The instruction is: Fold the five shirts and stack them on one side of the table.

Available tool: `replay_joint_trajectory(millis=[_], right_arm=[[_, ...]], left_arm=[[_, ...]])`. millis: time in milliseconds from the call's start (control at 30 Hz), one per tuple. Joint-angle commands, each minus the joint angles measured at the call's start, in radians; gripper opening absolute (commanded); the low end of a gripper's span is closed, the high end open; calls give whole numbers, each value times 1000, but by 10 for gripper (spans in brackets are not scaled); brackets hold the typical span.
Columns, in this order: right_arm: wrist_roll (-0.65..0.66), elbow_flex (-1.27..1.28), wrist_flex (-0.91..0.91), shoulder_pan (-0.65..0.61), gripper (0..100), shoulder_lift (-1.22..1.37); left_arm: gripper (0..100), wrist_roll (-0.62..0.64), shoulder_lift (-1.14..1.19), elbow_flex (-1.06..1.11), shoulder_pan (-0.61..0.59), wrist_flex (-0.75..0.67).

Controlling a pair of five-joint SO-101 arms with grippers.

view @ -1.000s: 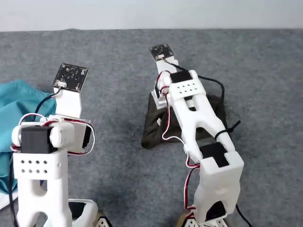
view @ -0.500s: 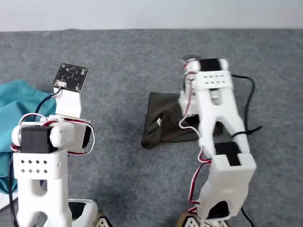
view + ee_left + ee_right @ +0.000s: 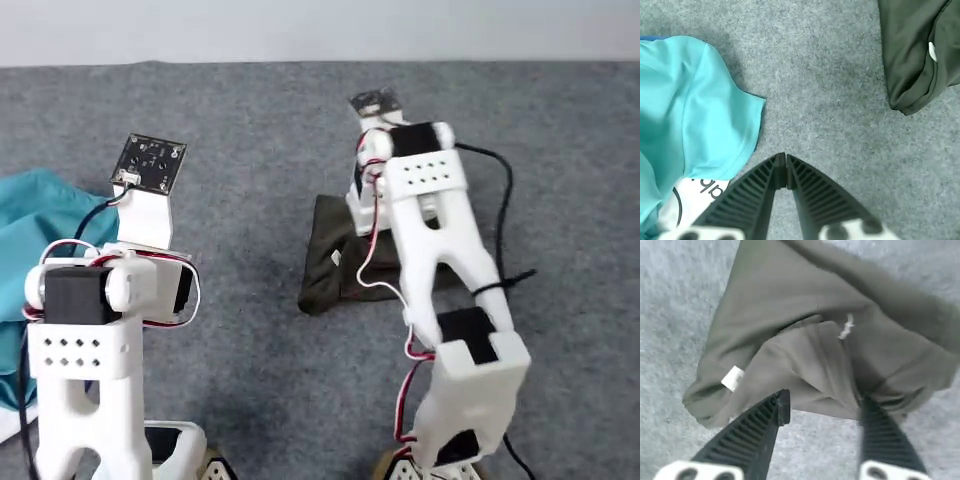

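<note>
A dark olive shirt (image 3: 335, 262) lies folded in a rough bundle at the table's middle, with a small white tag (image 3: 733, 378) showing. My right gripper (image 3: 825, 409) hovers just above the near edge of the dark olive shirt (image 3: 805, 335), open, one finger (image 3: 771, 415) to either side of a raised fold and nothing held. A teal shirt (image 3: 35, 225) lies loosely spread at the left edge. My left gripper (image 3: 785, 171) is shut and empty over bare mat, beside the sleeve hem of the teal shirt (image 3: 695, 110).
Grey felt mat (image 3: 240, 130) covers the table up to a pale wall at the back. A white sheet (image 3: 697, 192) peeks from under the teal shirt. The dark shirt's corner (image 3: 917, 55) lies off to one side of the left gripper. Open mat stretches behind and to the right.
The right arm swung to the right over the dark shirt, then came back toward the left. The left arm and both shirts stayed where they were.
</note>
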Motion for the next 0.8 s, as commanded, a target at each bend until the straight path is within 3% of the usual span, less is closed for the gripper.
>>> replay_joint_trajectory(millis=[0,233,467,767], right_arm=[[-18,-104,-13,-18,277,42],[-14,-278,2,-12,268,222],[-12,-331,81,-10,4,259],[150,-331,193,84,9,228]], left_arm=[[5,-6,-23,-4,-3,15],[5,-6,-23,-4,-3,15],[5,-6,-23,-4,-3,15],[5,-6,-23,-4,-3,15]])
